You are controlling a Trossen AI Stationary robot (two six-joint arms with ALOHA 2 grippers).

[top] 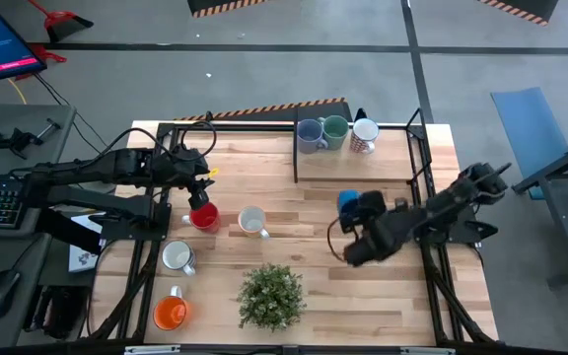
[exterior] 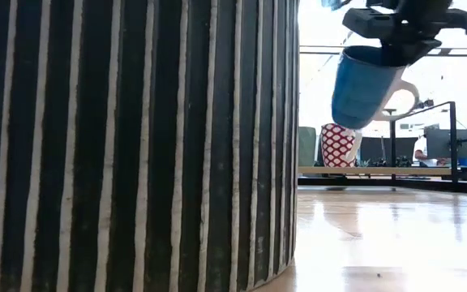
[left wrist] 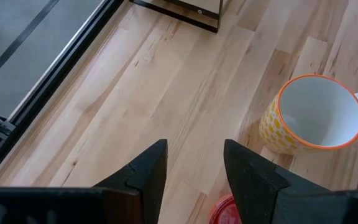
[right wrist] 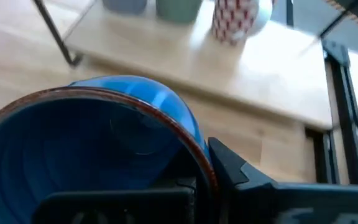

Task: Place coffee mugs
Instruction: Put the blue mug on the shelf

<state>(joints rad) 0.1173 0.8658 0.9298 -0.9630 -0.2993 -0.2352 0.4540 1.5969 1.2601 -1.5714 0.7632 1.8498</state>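
My right gripper (top: 356, 213) is shut on a blue mug (exterior: 362, 85) and holds it in the air over the table's right half, in front of the shelf. A lavender-blue mug (top: 310, 135), a green mug (top: 334, 131) and a white mug with a red pattern (top: 364, 135) stand on the raised shelf (top: 392, 163) at the far edge. On the table's left stand a red mug (top: 203, 216), a cream mug with a yellow pattern (left wrist: 312, 118), a white mug (top: 177, 256) and an orange mug (top: 171, 313). My left gripper (left wrist: 194, 168) hangs open above the red mug with nothing between its fingers. My right gripper holds the blue mug by its rim (right wrist: 199, 155), one finger (right wrist: 244, 177) outside the wall and the other inside the mug. The fingers slant down from above. The mug is lifted clear of the table and tilted, its handle (exterior: 409, 97) out to one side.
A leafy plant (top: 271, 296) in a striped pot (exterior: 136, 138) stands at the near edge, in the middle. The shelf's dark metal frame (top: 417, 138) rises at the back right. Bare wood (top: 304, 237) lies between the mugs on the left and my right arm.
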